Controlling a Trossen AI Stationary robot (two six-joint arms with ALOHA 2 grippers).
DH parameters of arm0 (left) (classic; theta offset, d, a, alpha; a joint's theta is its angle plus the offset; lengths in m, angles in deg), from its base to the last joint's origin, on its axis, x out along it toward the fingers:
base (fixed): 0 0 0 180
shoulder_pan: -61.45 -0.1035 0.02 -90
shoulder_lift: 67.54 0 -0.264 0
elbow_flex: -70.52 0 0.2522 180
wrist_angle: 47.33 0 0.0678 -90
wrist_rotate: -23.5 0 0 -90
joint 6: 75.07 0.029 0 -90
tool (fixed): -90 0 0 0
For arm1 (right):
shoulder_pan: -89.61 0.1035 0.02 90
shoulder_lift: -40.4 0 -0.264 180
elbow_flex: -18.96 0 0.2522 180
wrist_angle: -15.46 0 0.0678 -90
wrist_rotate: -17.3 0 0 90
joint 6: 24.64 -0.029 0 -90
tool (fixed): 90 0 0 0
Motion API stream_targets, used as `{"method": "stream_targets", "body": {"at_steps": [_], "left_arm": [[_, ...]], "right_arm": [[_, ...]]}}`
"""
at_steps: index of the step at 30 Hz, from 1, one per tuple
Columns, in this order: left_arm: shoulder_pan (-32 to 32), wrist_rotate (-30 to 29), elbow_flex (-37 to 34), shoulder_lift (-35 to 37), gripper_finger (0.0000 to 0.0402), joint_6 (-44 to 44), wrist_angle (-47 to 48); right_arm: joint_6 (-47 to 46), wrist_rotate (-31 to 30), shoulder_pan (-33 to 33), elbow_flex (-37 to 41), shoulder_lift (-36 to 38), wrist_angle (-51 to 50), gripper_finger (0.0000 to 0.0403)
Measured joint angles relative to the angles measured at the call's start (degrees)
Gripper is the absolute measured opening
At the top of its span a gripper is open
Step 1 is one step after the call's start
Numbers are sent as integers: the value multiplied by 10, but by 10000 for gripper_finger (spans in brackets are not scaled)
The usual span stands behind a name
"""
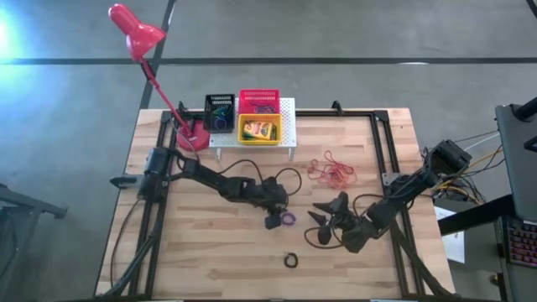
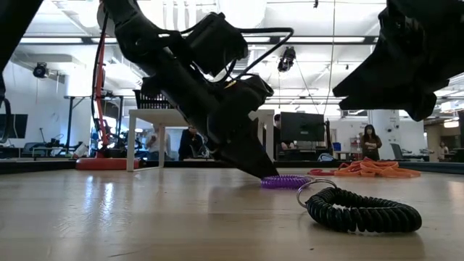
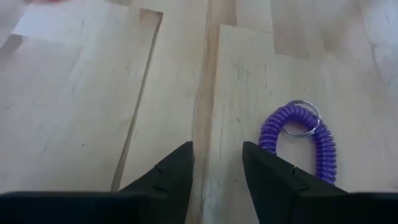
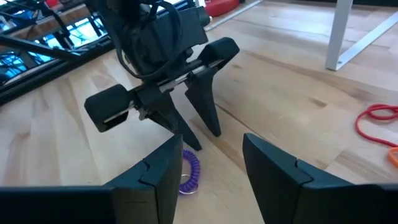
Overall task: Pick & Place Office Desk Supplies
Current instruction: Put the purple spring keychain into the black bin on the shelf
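A purple coil ring (image 1: 288, 218) with a metal loop lies flat on the wooden table. My left gripper (image 1: 275, 221) is open and points down, its tips just to the left of the ring (image 3: 303, 140). In the low view the fingertips (image 2: 259, 172) reach table height beside the ring (image 2: 286, 181). My right gripper (image 1: 321, 225) is open, raised to the right of the ring and facing it (image 4: 189, 171). A black coil ring (image 1: 291, 261) lies nearer the near edge. Red-orange rubber bands (image 1: 331, 172) lie in a loose pile. My left gripper stands with one finger (image 3: 267, 165) right beside the purple ring's coil (image 3: 266, 138), coming from above and slanting down. I cannot tell whether that finger touches the coil. The ring lies flat on the table, outside the gap between the fingers.
A white perforated stand (image 1: 288, 113) at the far edge carries a black basket (image 1: 220, 111), a red basket (image 1: 258, 101) and a yellow basket (image 1: 258, 129) with a crayon box. A red desk lamp (image 1: 191, 134) stands at its left. People show in the room behind.
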Motion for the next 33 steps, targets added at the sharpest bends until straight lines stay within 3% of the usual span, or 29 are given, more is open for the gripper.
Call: {"method": "stream_targets", "body": {"at_steps": [5, 14, 20, 30, 33], "left_arm": [[2, 9, -1, -1, 119, -6, -2], [15, 53, -3, 16, 116, -5, -45], [29, 36, -2, -11, 116, 58, -60], [30, 3, -1, -30, 115, 81, -62], [31, -1, -1, -29, 96, 96, -60]], "right_arm": [[1, -3, 0, 2, 0, -2, 164], [1, -15, 0, 4, 0, -3, 162], [3, -14, -1, 4, 0, -3, 160], [3, -14, -1, 4, 0, -3, 157], [1, -14, 0, 4, 0, -3, 155]]}}
